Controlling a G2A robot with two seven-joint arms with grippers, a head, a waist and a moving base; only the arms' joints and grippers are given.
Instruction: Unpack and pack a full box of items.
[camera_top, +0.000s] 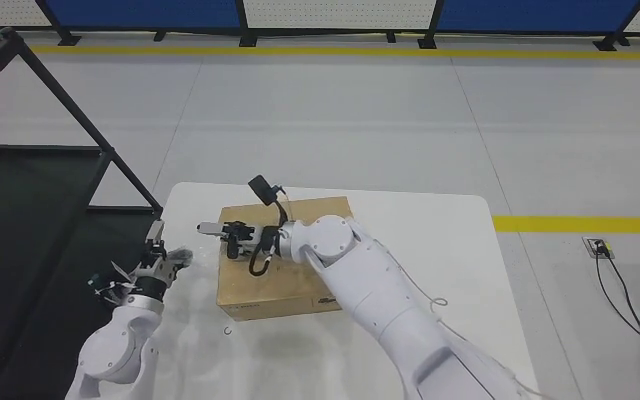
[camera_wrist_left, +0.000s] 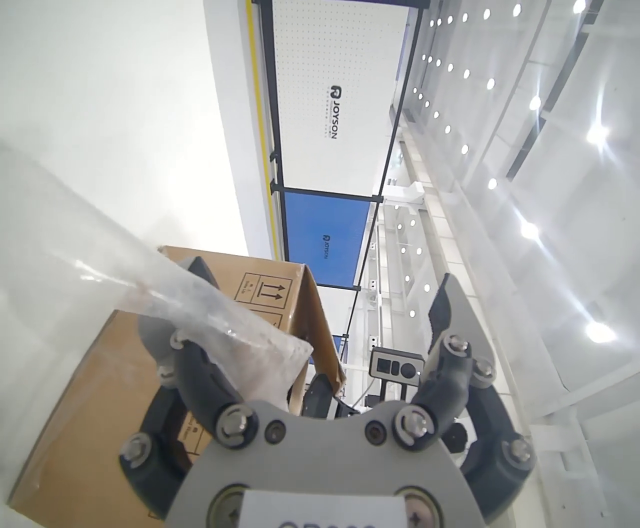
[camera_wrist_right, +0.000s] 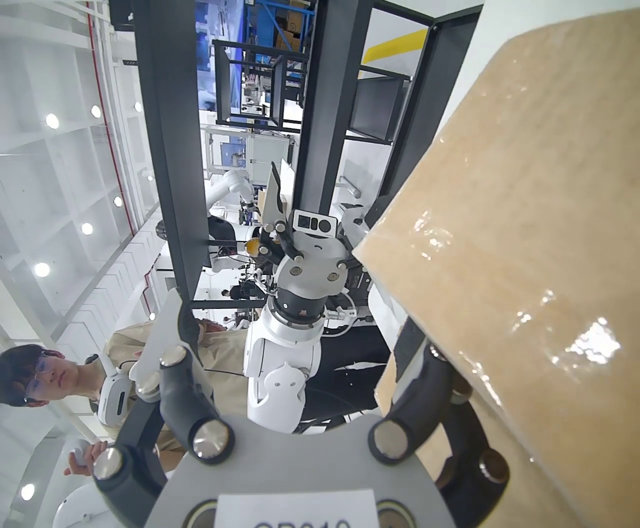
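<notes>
Top view: brown cardboard box stands mid-table on the white table. Right gripper, released with jaws spread, sits at the box's top edge. Left gripper, also released, is near the box side, with clear plastic film draped over one finger

The top camera looks down from above at the table, box central; both wrist cameras sit close against that shared box, tilted upward, the left at its nine o'clock facing twelve, the right facing nine.
</notes>
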